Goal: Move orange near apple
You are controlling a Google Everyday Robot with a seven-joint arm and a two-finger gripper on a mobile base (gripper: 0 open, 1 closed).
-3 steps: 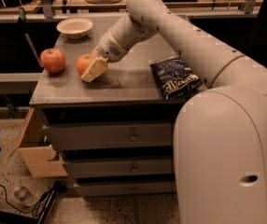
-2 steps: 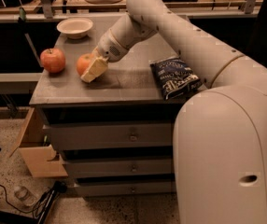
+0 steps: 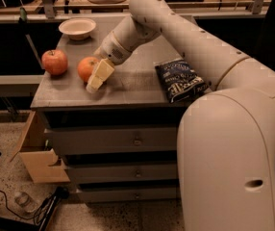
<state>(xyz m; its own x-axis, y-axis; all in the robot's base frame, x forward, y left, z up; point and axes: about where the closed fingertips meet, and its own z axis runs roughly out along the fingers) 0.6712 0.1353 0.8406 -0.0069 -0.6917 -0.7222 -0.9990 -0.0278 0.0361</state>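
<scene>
The orange [image 3: 85,67] rests on the grey cabinet top [image 3: 128,88], towards its left side. The red apple [image 3: 54,61] stands a short gap to the orange's left, near the left edge. My gripper [image 3: 97,77] reaches down from the upper right and lies against the orange's front right side, its tip down at the surface. It covers part of the orange.
A white bowl [image 3: 77,28] stands at the back left of the top. A dark snack bag [image 3: 180,79] lies to the right of the gripper. My arm [image 3: 176,30] spans the top from the right. An open cardboard box [image 3: 36,153] sits on the floor at the left.
</scene>
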